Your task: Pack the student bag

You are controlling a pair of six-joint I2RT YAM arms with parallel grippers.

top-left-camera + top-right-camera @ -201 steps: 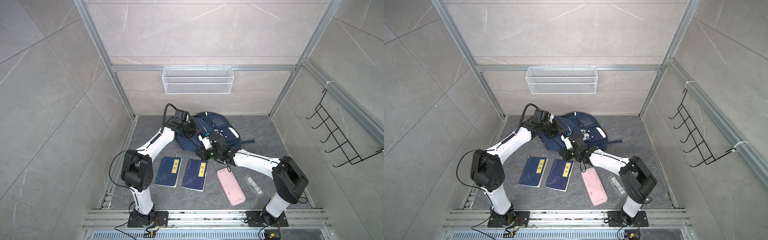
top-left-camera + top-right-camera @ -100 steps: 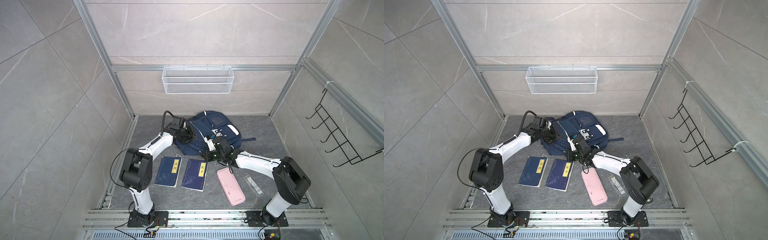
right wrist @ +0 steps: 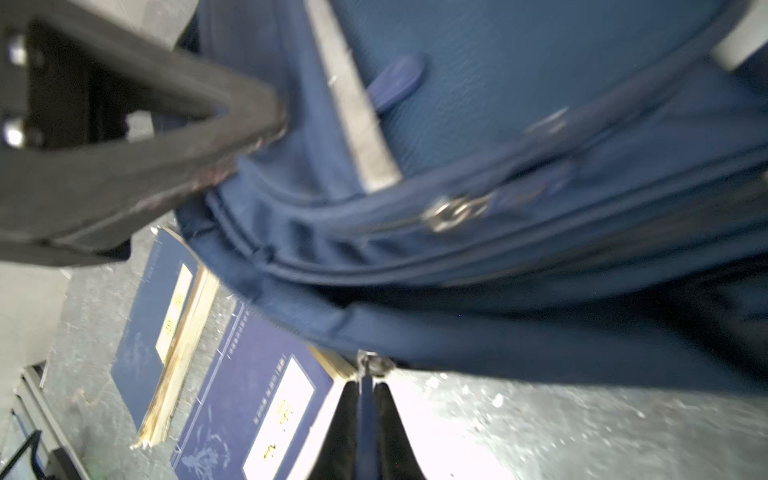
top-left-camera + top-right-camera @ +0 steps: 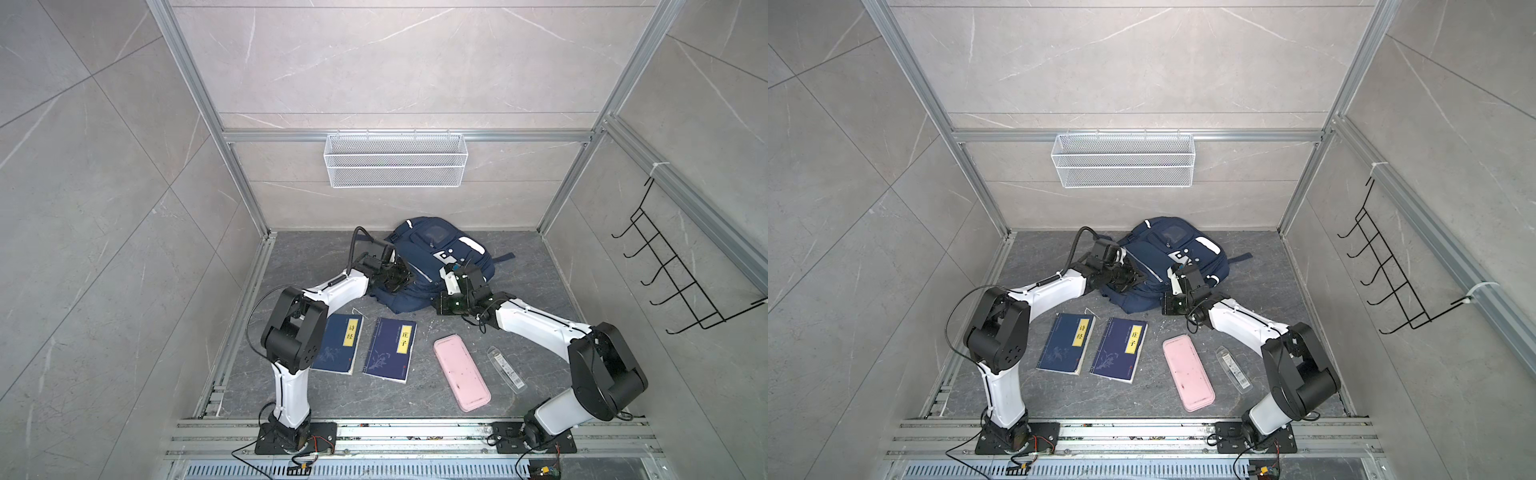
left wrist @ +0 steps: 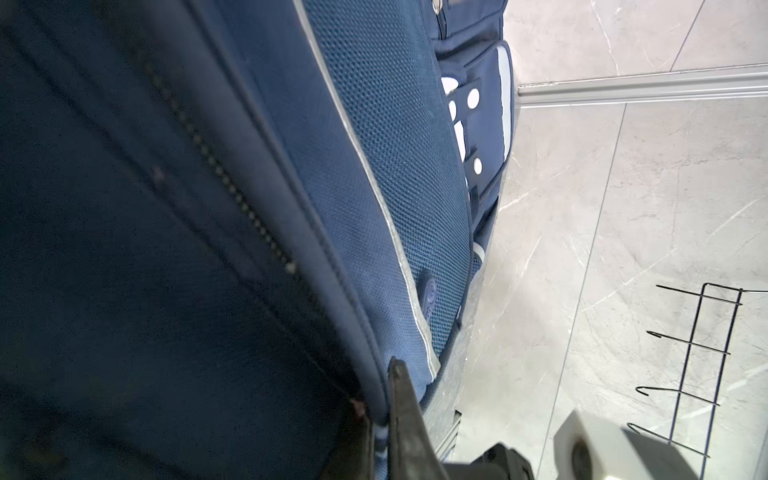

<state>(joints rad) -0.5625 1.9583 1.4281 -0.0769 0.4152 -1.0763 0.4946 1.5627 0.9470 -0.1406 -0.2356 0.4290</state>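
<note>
The student bag [image 4: 436, 257] [image 4: 1167, 257], a navy-blue backpack with white patches, lies at the back of the floor. My left gripper [image 4: 407, 277] [image 4: 1139, 277] is at its left side, shut on a fold of the bag's edge fabric [image 5: 384, 399]. My right gripper [image 4: 437, 306] [image 4: 1167, 308] is at the bag's front edge near the floor. It is shut on a dark zipper pull [image 3: 366, 399], with the metal slider [image 3: 372, 363] just past its tips. A silver stripe [image 3: 353, 108] runs across the bag. The left gripper's dark finger [image 3: 187, 137] shows in the right wrist view.
Two navy books with yellow labels [image 4: 338, 345] [image 4: 390, 349] lie in front of the bag. A pink pencil case [image 4: 461, 374] and a clear flat case [image 4: 505, 370] lie to the right. A wire basket [image 4: 395, 166] hangs on the back wall and a hook rack [image 4: 673, 282] on the right wall.
The left gripper has come down and to the right with the bag's edge. The bag has shifted slightly right and settled lower. The right gripper has moved to the right.
</note>
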